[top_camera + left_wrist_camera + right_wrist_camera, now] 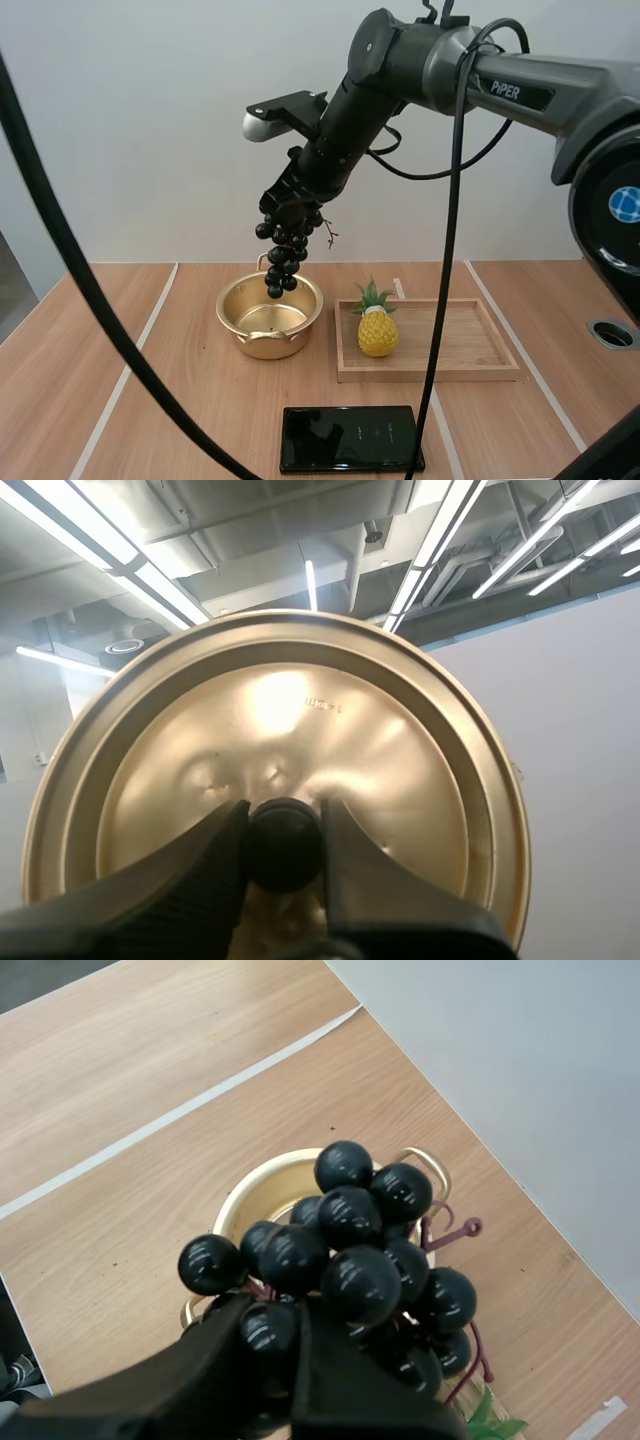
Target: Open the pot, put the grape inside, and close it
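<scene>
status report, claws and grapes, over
Left claw shut on lid knob, lid off. Right claw shut on grapes, hanging over open pot. Pineapple on tray beside pot, not in the way.

Bright, even light from above falls on the surface [170, 400], so the shadows beside the pot [270, 345] and the tray [450, 340] are short and soft. Small white glints sit on every berry of the bunch of grapes [350, 1250]. A broad pale glare spreads across the lid [300, 710].

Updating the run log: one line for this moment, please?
pot open | lid in left gripper | right gripper holds grapes over pot
</scene>
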You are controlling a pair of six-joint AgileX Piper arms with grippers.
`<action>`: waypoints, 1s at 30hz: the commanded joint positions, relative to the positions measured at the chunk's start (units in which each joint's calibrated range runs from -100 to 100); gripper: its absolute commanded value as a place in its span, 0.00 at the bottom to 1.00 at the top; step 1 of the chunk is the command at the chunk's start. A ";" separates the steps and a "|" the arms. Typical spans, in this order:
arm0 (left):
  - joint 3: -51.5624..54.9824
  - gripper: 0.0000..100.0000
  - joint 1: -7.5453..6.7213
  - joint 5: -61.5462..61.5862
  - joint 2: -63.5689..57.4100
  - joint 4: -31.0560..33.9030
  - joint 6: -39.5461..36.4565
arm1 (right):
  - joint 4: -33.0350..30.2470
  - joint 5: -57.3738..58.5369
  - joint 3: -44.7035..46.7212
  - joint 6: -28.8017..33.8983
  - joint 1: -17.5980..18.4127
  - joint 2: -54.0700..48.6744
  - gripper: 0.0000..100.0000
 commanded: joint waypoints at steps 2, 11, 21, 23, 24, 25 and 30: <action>-0.22 0.00 -0.04 -0.37 0.06 0.01 0.29 | 0.15 0.00 -0.43 0.12 0.07 1.63 0.00; -0.22 0.00 -0.04 1.32 0.06 0.02 0.29 | -6.73 -6.62 -0.43 0.74 4.81 7.16 0.00; -0.22 0.00 -0.04 5.46 0.06 0.02 0.29 | -27.05 -16.52 -0.43 12.43 8.86 13.42 0.00; -0.22 0.00 -0.04 5.46 0.06 0.02 0.29 | -26.94 -17.28 -0.43 12.55 8.86 14.38 0.00; -0.22 0.00 -0.04 5.46 0.06 0.02 0.29 | -26.94 -17.52 -0.43 12.95 8.86 14.93 0.00; -0.22 0.00 -0.04 5.46 0.06 0.02 0.29 | -26.94 -17.86 -0.43 13.09 8.86 15.46 0.00; -0.22 0.00 -0.04 5.46 0.06 0.02 0.29 | -25.25 -17.86 -0.43 13.19 8.86 17.52 0.00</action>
